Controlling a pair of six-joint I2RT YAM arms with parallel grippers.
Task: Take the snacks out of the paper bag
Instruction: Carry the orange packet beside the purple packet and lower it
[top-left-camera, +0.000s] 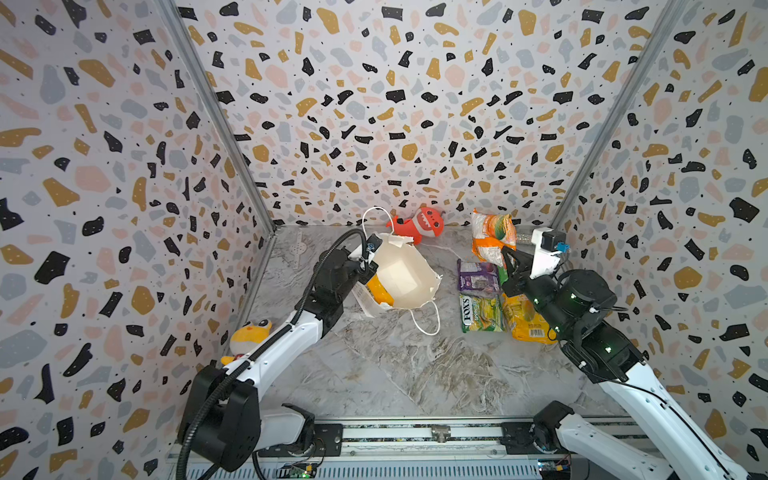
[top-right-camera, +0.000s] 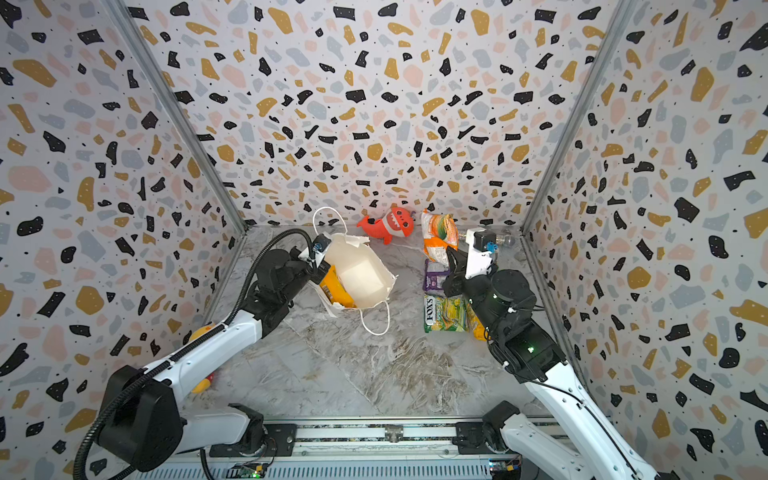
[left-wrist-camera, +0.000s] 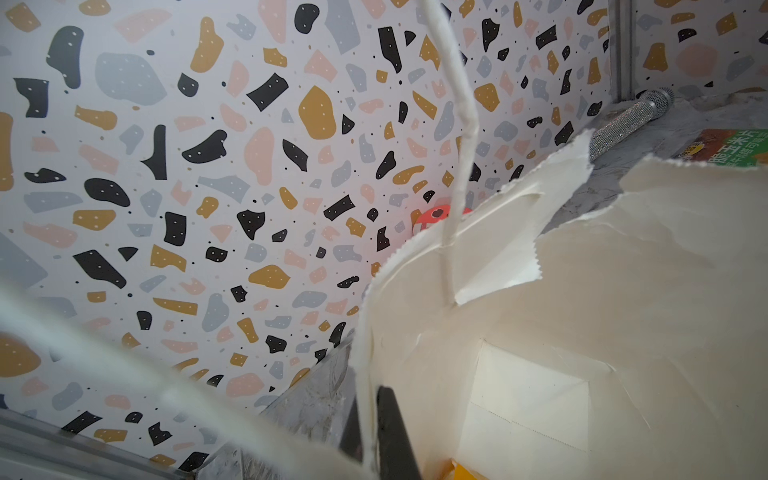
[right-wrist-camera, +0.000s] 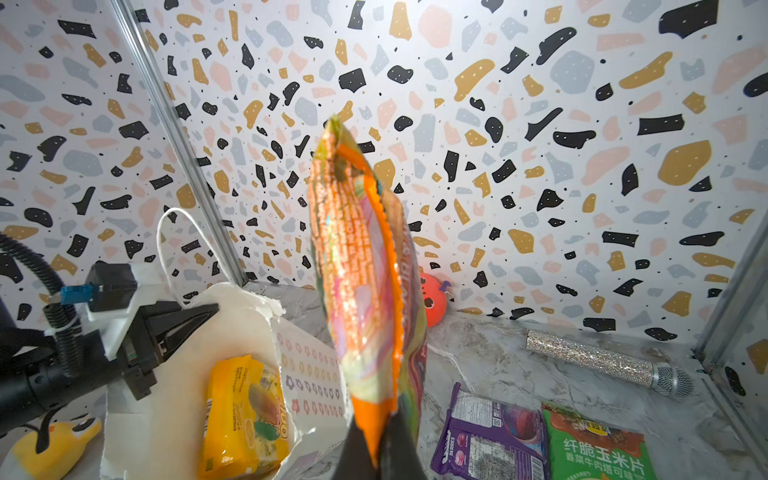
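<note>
Holding the orange packet (right-wrist-camera: 365, 291) upright by its lower end, the right gripper (right-wrist-camera: 376, 442) is clamped just beside the purple packet (top-left-camera: 478, 276). The left gripper (left-wrist-camera: 370, 419) pinches the bag (top-left-camera: 403, 270) rim. A yellow packet (right-wrist-camera: 245, 415) lies inside, nearer the left arm.

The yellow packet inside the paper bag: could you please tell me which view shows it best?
The right wrist view: the yellow packet shows nearly whole in the paper bag's mouth. Both top views show a strip; the left wrist view, only a corner.
</note>
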